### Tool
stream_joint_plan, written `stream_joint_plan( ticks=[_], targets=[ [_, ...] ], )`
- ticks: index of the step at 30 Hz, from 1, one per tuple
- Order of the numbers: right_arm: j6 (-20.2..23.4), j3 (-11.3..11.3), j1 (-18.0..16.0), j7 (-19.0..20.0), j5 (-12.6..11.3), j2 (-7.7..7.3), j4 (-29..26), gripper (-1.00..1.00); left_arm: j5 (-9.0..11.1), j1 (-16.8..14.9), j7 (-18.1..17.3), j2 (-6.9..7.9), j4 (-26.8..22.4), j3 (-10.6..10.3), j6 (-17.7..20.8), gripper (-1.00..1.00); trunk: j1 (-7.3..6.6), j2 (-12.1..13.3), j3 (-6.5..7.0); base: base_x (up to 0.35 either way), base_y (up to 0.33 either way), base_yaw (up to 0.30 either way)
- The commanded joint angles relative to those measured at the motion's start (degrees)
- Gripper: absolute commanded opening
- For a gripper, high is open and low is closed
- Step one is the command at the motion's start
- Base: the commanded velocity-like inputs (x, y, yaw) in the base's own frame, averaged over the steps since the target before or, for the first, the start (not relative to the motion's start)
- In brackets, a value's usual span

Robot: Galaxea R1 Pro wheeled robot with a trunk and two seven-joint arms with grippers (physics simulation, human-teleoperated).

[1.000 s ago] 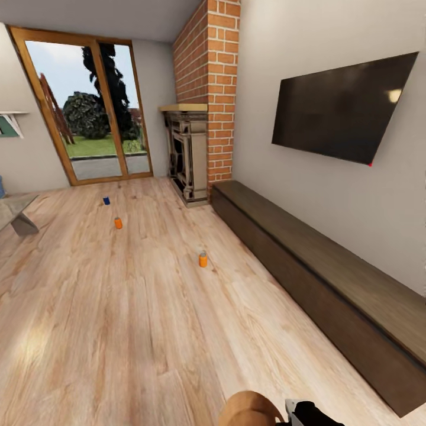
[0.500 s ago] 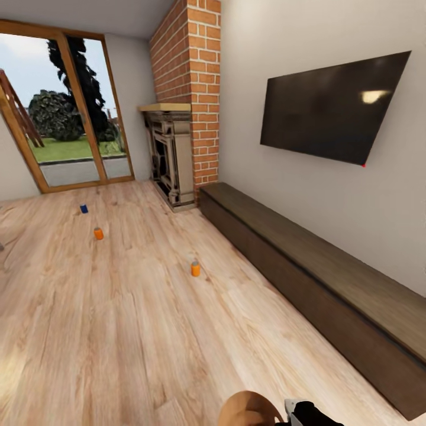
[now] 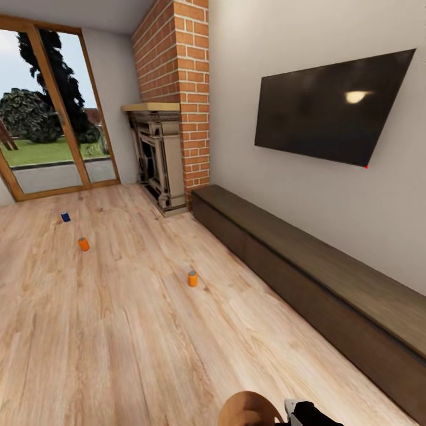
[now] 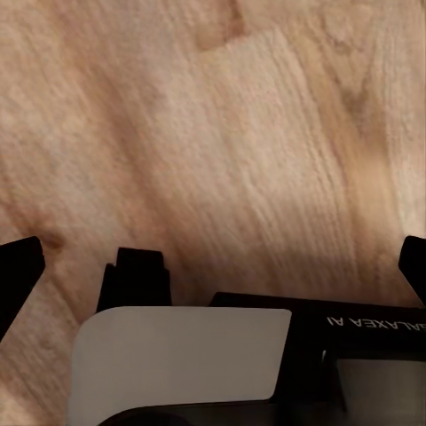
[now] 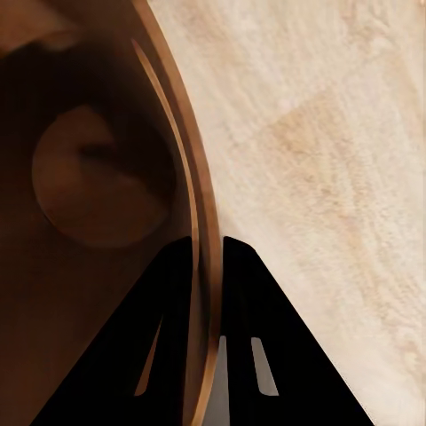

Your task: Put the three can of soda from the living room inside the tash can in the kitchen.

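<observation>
Three soda cans on the floor (image 3: pixel 118 331) before the fireplace (image 3: pixel 155 155)

Two orange cans (image 3: pixel 193 278), one blue can (image 3: pixel 65 217); right gripper (image 5: pixel 208 257) pinches the bin (image 5: pixel 206 222) rim; left gripper (image 4: pixel 213 266) spread wide, empty.

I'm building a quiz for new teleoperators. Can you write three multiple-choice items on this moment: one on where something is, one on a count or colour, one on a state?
1. Where does the nearest orange can stand?
A. on the plank floor
B. on the long dark bench
C. on the mantel

2. How many soda cans are on the floor?
A. one
B. two
C. three

3. What is the right hand doing?
A. hanging open
B. pinching the bin's rim
C. gripping a can

Answers:
1 A: the nearest orange can stands upright on the plank floor, apart from the long dark bench.
2 C: that can, a second orange can and a blue can nearer the glass doors.
3 B: in the right wrist view, the right hand has a finger on each side of the trash can wall, inside and outside.
</observation>
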Motion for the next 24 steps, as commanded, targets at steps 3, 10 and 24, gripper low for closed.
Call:
stream_joint_plan(
  ticks=[3, 10, 24],
  targets=[
    [0.0, -0.3, 0.0, 0.3, -0.6, 0.02, 0.0, -1.00, 0.0, 0.0, 0.0, 0.03, 0.0, 0.0, 0.0, 1.00, 0.00, 0.0, 0.00, 0.271, 0.242, -0.195],
    [0.0, -0.3, 0.0, 0.3, -0.6, 0.00, 0.0, -1.00, 0.0, 0.0, -0.1, -0.01, 0.0, 0.0, 0.0, 1.00, 0.00, 0.0, 0.00, 0.273, 0.242, -0.201],
    [0.0, -0.3, 0.0, 0.3, -0.6, 0.02, 0.0, -1.00, 0.1, 0.0, -1.3, 0.04, 0.0, 0.0, 0.0, 1.00, 0.00, 0.0, 0.00, 0.254, 0.250, -0.201]
  ],
)
